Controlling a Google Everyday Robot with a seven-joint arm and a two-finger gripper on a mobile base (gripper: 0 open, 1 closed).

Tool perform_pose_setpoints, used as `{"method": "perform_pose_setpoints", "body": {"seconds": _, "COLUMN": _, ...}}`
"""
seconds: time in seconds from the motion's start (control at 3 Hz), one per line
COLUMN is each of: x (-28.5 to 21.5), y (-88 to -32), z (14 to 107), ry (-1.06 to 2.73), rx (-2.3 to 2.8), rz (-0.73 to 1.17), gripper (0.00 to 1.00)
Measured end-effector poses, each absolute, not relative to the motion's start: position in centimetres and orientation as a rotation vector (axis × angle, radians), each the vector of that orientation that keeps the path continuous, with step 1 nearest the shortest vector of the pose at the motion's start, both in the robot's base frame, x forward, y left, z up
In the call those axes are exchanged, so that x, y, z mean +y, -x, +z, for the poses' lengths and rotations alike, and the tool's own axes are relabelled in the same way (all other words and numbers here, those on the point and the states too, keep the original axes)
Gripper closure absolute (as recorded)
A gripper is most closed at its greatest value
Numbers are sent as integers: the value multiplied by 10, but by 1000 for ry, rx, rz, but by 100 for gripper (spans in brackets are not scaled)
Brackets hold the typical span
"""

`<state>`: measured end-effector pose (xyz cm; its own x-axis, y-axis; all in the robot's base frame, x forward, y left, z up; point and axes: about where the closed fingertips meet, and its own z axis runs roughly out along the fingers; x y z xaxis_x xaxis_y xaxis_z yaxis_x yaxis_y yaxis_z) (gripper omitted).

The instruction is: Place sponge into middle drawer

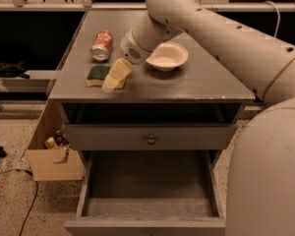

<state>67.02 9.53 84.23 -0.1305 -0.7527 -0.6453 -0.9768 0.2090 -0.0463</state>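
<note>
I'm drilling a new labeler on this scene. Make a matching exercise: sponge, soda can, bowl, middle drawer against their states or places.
1 sponge
2 soda can
3 bowl
4 middle drawer

A pulled open, floor bare
B lying on its side
C white, upright
D green-faced, next to the gripper on the cabinet top

Pairs: 1-D, 2-B, 3-C, 4-A

Matt wooden middle drawer [147,187], rough-faced foam sponge [97,74], glossy metal can [102,45], smooth plastic end effector [112,81] just beside the sponge.
</note>
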Motion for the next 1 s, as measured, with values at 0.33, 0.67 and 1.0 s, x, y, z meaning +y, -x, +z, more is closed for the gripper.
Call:
{"method": "perform_pose_setpoints", "body": {"seconds": 0.33, "x": 95, "y": -670, "z": 842, "ry": 1598, "rx": 1943, "rz": 534, "gripper": 2}}
{"method": "perform_pose_setpoints", "body": {"seconds": 0.67, "x": 95, "y": -670, "z": 842, "ry": 1598, "rx": 1943, "rz": 534, "gripper": 24}}
{"method": "perform_pose_setpoints", "body": {"seconds": 1.0, "x": 95, "y": -670, "z": 842, "ry": 1599, "rx": 1943, "rz": 534, "gripper": 48}}
